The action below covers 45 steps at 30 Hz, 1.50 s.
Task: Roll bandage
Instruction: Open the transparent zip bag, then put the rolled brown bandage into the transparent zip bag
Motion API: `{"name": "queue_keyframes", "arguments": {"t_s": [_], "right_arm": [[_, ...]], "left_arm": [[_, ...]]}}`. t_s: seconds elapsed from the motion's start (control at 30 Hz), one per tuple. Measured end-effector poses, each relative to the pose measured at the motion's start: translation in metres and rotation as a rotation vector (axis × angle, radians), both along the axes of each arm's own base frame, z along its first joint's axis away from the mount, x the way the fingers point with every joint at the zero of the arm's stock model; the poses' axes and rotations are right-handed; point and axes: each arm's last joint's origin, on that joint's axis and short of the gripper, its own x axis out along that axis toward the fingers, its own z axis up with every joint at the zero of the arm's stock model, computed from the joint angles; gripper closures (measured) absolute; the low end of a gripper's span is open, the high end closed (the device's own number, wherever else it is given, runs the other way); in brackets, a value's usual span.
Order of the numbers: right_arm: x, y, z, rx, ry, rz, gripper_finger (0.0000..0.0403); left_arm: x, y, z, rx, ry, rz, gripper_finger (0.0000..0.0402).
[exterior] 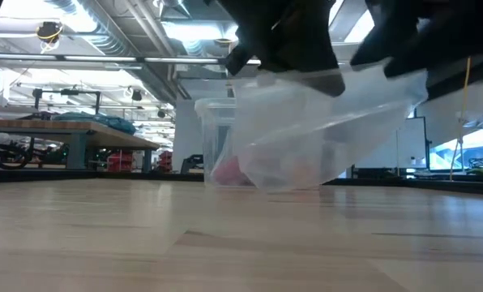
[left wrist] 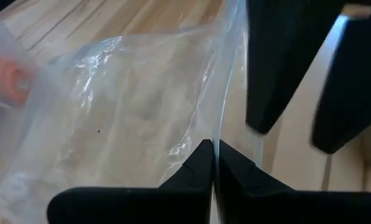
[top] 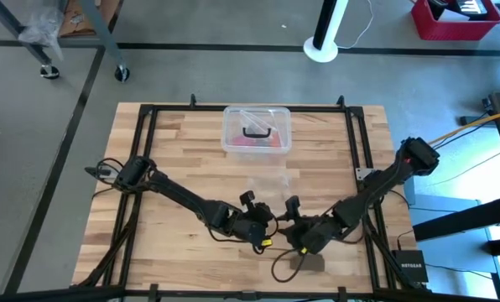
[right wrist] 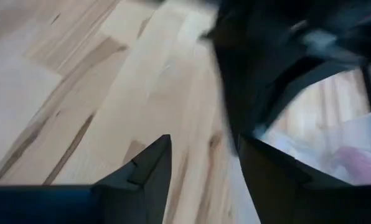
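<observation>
The left gripper [left wrist: 211,163] pinches the edge of a clear plastic bag [left wrist: 129,106] between pressed-together fingers, lifted off the wooden tabletop [top: 183,151] near its front edge; the right gripper [right wrist: 201,163] meets it there, fingers spread and empty. Both arms reach inward from the side edges. The low view shows the bag [exterior: 322,130] hanging before a clear box [top: 256,130] near the back edge, and a workshop beyond. The bandage cannot be made out.

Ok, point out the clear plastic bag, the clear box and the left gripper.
clear plastic bag [exterior: 306,138], low view, its hanging middle.
clear box [top: 257,131], high view, lid by the black handle.
left gripper [left wrist: 214,163], left wrist view, where the fingertips pinch the bag's edge.
</observation>
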Motion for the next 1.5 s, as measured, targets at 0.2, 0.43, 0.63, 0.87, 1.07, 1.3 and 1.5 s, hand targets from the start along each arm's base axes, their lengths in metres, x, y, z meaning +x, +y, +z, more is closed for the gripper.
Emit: {"name": "queue_keyframes", "arguments": {"t_s": [0.2,0.43,0.63,0.87,1.07,1.3,1.5], "right_arm": [[0.002,0.000,-0.016,-0.096,0.039,-0.025,0.0215],[0.003,-0.003,-0.019,-0.110,0.051,-0.055,0.0215],[0.008,0.004,-0.042,0.010,0.167,-0.023,0.0228],[0.016,0.010,-0.062,0.027,0.174,-0.021,0.0256],[0.015,0.010,-0.057,0.038,0.153,-0.036,0.0258],[0.015,0.008,-0.054,0.091,0.116,-0.128,0.0214],[0.012,0.010,-0.013,0.216,0.185,-0.105,0.0151]], "left_arm": [[0.000,0.000,0.001,-0.009,-0.008,0.004,0.0400],[0.000,-0.001,0.002,0.024,-0.003,-0.006,0.0401],[-0.010,-0.007,0.015,0.179,-0.083,0.135,0.0401],[-0.022,-0.023,0.025,0.319,-0.120,0.176,0.0401],[-0.018,-0.018,0.022,0.285,-0.079,0.109,0.0401],[-0.017,-0.016,0.020,0.238,-0.065,0.093,0.0401],[-0.018,-0.013,0.017,0.218,-0.052,0.116,0.0401]]}}
